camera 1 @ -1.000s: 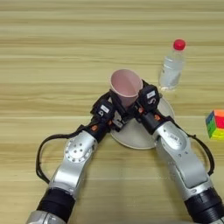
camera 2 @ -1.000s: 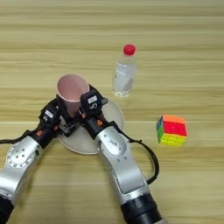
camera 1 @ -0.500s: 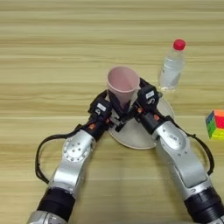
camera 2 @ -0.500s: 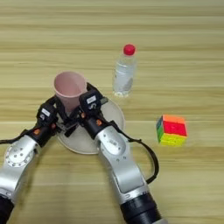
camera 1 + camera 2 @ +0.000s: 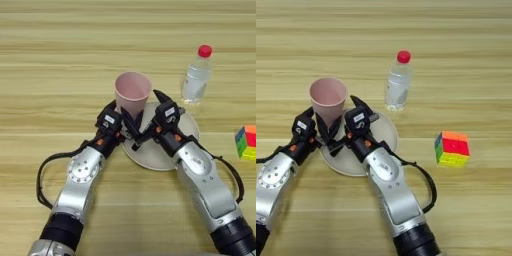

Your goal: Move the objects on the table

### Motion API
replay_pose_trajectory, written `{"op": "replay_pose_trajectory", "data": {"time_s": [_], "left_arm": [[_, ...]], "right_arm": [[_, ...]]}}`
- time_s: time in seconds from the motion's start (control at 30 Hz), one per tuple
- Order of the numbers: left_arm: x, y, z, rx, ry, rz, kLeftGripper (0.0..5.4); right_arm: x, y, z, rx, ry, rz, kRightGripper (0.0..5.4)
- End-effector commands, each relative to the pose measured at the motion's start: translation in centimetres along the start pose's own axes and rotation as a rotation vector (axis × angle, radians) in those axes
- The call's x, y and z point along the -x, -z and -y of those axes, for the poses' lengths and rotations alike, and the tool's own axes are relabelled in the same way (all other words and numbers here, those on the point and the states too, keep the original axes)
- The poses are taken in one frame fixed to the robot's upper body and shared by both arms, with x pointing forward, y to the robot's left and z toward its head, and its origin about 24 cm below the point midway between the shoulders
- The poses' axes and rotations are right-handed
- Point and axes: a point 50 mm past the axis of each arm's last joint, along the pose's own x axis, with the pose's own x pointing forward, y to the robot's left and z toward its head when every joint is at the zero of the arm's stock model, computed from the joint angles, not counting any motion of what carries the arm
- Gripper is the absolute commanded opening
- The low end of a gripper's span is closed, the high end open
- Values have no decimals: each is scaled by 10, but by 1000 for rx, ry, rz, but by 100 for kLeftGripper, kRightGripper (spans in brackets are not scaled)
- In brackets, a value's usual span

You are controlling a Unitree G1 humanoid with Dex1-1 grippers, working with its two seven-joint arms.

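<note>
One pink cup [image 5: 132, 93] stands upright at the far-left rim of one beige plate [image 5: 167, 152]. I see my left gripper [image 5: 124, 121] grasping its base, while my right gripper [image 5: 149, 117] sits spread just beside it. One water bottle [image 5: 196, 75] stands beyond; one colourful cube [image 5: 452, 148] lies right, on the table [image 5: 60, 50].
</note>
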Motion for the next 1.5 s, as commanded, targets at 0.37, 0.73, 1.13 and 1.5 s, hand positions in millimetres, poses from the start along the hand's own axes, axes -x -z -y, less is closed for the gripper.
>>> {"op": "replay_pose_trajectory", "data": {"time_s": [0.37, 0.73, 1.13, 1.5], "left_arm": [[3, -3, -18, -17, -72, 16, 372], [6, -3, -30, -28, -111, 14, 372], [9, -1, -43, -30, -156, 3, 372], [13, 14, -54, -8, -208, -47, 372]], "right_arm": [[2, -8, 2, -9, 28, 55, 540], [3, -7, 6, -12, 54, 56, 540], [3, -6, 6, -16, 58, 52, 540], [2, -6, 6, -17, 52, 52, 540]]}}
